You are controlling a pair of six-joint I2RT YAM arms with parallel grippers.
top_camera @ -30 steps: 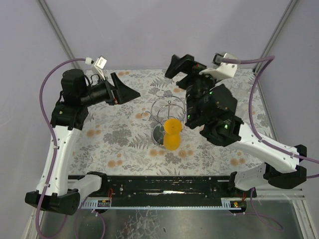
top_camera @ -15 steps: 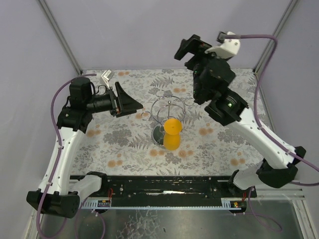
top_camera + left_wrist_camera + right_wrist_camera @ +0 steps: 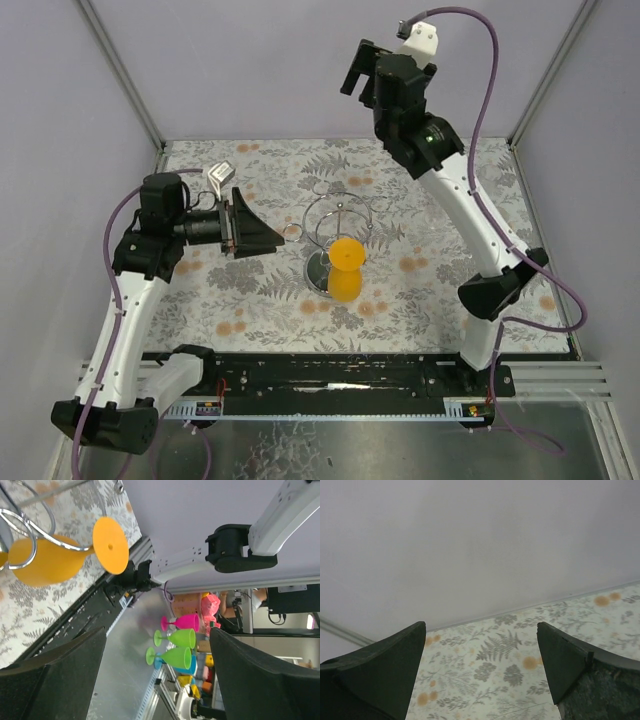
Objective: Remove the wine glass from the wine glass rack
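- Wine glass (image 3: pixel 346 268): count 1, orange, hanging on the wine glass rack (image 3: pixel 318 268), foot up, bowl down, on the side of the rack facing my bases.
- Left wrist view: the orange foot disc and bowl sit at upper left, with chrome wire crossing in front of the bowl.
- Wine glass rack: count 1, chrome, upright near the middle of the floral table cover (image 3: pixel 230 290). It carries that one glass. The curled loops fan out round the central post.
- I can't tell whether the bowl holds anything, since no view looks into it.
- Left gripper (image 3: pixel 262 232): fingers spread wide, nothing between them. It points sideways at the rack from the rack's left. Its tip is close to an outer wire loop, and I can't tell whether they touch. It is apart from the glass.
- Right gripper (image 3: pixel 362 75): raised high over the far edge of the table, well apart from rack and glass. Its wrist view shows both fingers far apart with only wall and table cover between them, so it is gaping and unloaded.
- Grippers: count 2, neither is on the glass.
- Background in the left wrist view, past the table's near rail: 1 pink glass (image 3: pixel 182 622), 2 green glasses (image 3: pixel 177 638), 1 blue glass (image 3: pixel 189 665) partly hidden behind the green ones.
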